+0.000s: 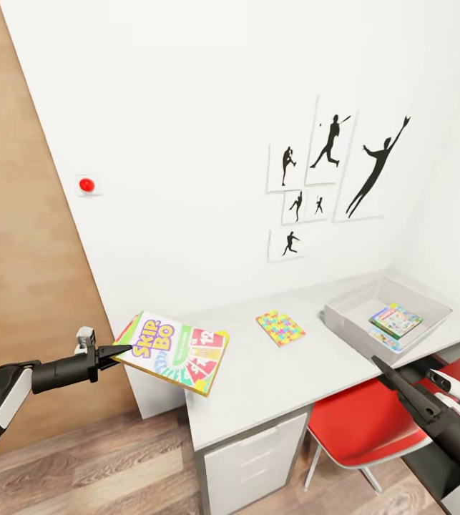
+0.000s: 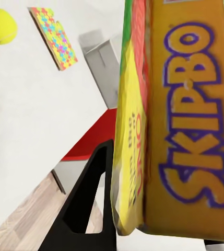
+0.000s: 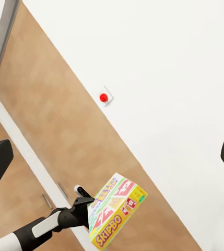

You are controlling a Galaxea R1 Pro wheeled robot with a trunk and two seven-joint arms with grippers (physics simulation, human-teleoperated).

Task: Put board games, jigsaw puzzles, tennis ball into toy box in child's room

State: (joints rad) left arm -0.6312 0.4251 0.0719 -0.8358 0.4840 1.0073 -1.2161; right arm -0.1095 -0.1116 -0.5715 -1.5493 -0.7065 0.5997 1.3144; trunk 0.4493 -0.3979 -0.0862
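While my left gripper pinches the Skip-Bo box at its near corner, the box hangs tilted in the air, partly above the left end of the table and partly beyond its edge. In my left wrist view the black fingers are closed on the edge of this box, and the yellow letters are very near the camera.

Further along the pale table top lies one jigsaw puzzle, flat and alone. The left wrist view also shows the tennis ball on the table, close to this puzzle. To the right stands the toy box, near the wall corner. Inside it I see a game box with a green cover, and a thin coloured edge beside it that I cannot identify.

My right gripper is low at the right, above the red chair; its fingers are wide apart in the right wrist view and hold nothing.

On the white wall there is a red knob and a group of black silhouette pictures. A wood panel covers the wall at the left.
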